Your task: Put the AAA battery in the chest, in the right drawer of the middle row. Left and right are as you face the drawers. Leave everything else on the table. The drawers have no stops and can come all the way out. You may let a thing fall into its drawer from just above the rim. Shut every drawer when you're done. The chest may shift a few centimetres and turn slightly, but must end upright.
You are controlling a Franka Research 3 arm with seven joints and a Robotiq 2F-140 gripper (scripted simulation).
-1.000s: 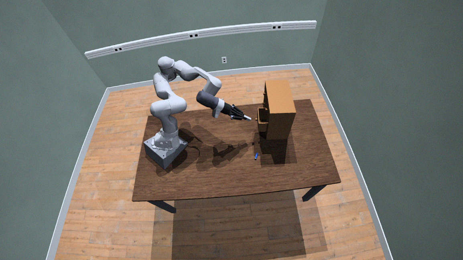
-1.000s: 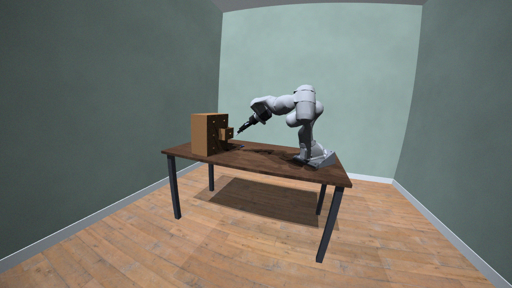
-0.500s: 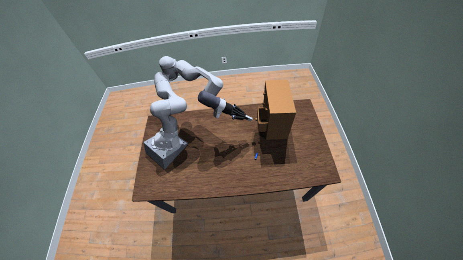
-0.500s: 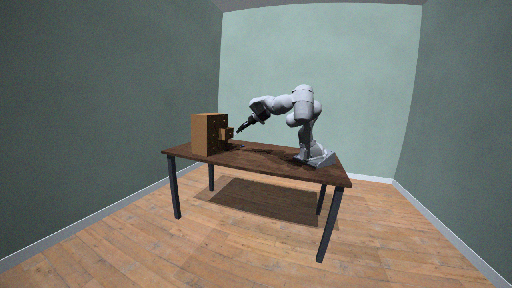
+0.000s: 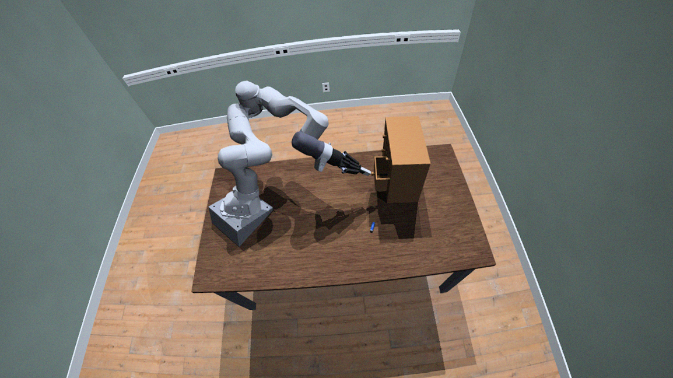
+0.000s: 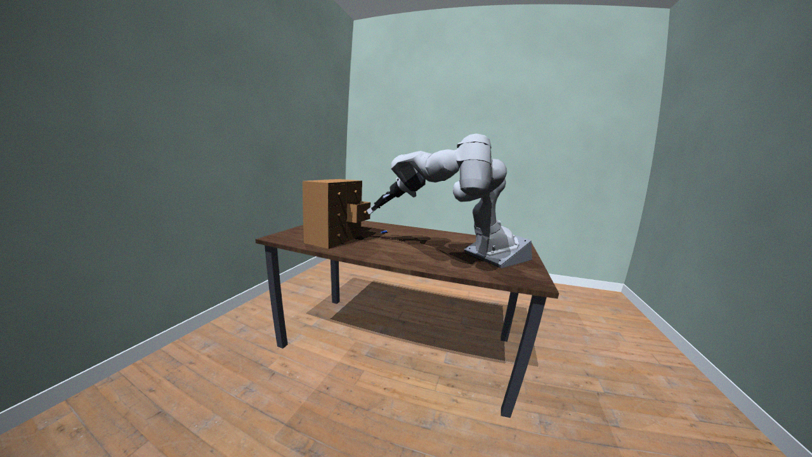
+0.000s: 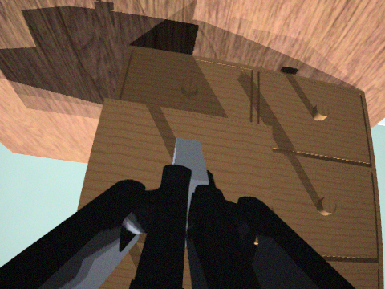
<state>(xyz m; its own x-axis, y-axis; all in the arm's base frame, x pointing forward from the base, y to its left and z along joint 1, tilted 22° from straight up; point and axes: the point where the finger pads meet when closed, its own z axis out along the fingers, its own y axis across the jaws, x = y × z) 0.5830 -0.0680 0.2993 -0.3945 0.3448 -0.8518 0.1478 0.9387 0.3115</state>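
Observation:
A small blue cylinder (image 5: pixel 372 227) (image 6: pixel 384 231) with a light end lies on the table in front of the chest. It is battery-shaped, but too small to identify as the AAA battery. No other battery shows. The upright wooden chest (image 5: pixel 408 142) (image 6: pixel 316 214) has its right middle-row drawer (image 5: pixel 382 185) (image 6: pixel 354 212) (image 7: pixel 132 132) pulled partly out. The inside is dark and its contents cannot be told. My gripper (image 5: pixel 368 172) (image 6: pixel 370 211) (image 7: pixel 184 158) is shut and empty, its tips at the front of this drawer, by its knob. The fingers hide the knob in the wrist view. Contact is unclear.
The other drawers that show look shut, with knobs sticking out, such as the left column's lower knob (image 7: pixel 320 113) and middle knob (image 7: pixel 326 205). The chest stands on the brown table (image 5: pixel 301 263) (image 6: pixel 431 270), towards the end away from the arm's base (image 5: pixel 238 222) (image 6: pixel 502 252).

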